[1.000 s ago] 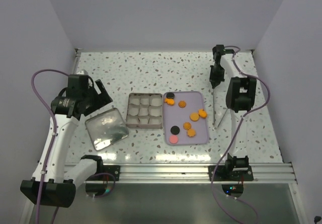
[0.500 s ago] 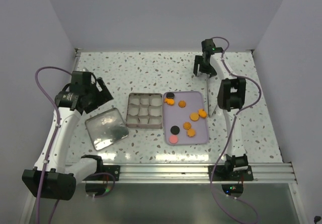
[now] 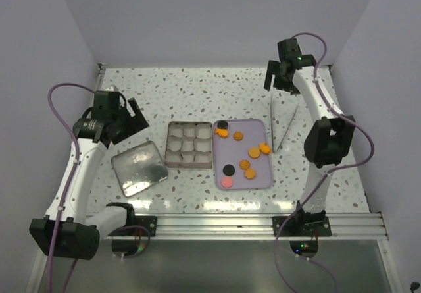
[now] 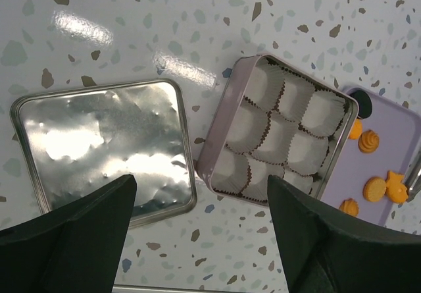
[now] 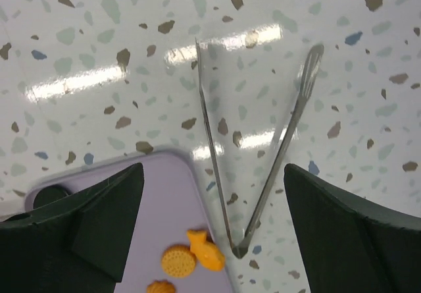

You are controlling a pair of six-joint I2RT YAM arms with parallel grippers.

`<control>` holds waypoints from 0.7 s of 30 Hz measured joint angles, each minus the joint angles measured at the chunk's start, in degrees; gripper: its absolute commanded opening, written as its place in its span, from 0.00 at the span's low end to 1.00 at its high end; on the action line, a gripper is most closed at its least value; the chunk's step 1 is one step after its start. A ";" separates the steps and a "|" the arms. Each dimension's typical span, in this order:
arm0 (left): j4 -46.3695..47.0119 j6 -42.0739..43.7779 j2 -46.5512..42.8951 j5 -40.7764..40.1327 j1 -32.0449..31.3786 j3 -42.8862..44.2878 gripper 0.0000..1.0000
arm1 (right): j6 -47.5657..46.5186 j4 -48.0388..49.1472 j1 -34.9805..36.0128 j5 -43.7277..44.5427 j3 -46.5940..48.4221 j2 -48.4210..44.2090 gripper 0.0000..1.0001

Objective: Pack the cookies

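Observation:
The cookies (image 3: pixel 244 164) lie loose on a lilac tray (image 3: pixel 260 130): several orange ones, two black (image 3: pixel 228 170) and one pink (image 3: pixel 227 182). The right wrist view shows a round orange cookie (image 5: pixel 177 261) and a fish-shaped one (image 5: pixel 212 255) at the tray's edge (image 5: pixel 131 227). A square tin (image 3: pixel 170 147) lined with white paper cups stands left of the tray, also in the left wrist view as the tin (image 4: pixel 214 149). My left gripper (image 3: pixel 138 116) (image 4: pixel 201 181) hovers open above the table between tin and lid. My right gripper (image 3: pixel 275 82) (image 5: pixel 212 169) hangs open and empty over the tongs.
Metal tongs (image 3: pixel 273 122) (image 5: pixel 284 141) lie spread in a V on the table, right of the tray, joint end near the tray's edge. The tin's shiny lid (image 3: pixel 139 168) (image 4: pixel 105 148) lies left of the tin. White walls close off the back and both sides.
My right gripper has opened and let go of the tongs, which now lie spread on the table. That arm has swung up and back to the right. The left arm barely shifted.

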 measured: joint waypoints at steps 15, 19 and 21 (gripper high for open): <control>1.97 0.72 -2.84 2.01 -3.39 -2.73 0.88 | 7.39 -2.86 -0.17 -5.62 -35.71 -15.85 0.99; 1.95 0.87 -3.72 1.97 -4.17 -2.75 0.88 | 7.98 -1.40 -0.17 -6.47 -36.96 -15.58 0.99; 1.92 0.92 -4.07 1.97 -4.31 -2.75 0.88 | 8.39 -0.55 -0.17 -6.38 -36.96 -15.04 0.99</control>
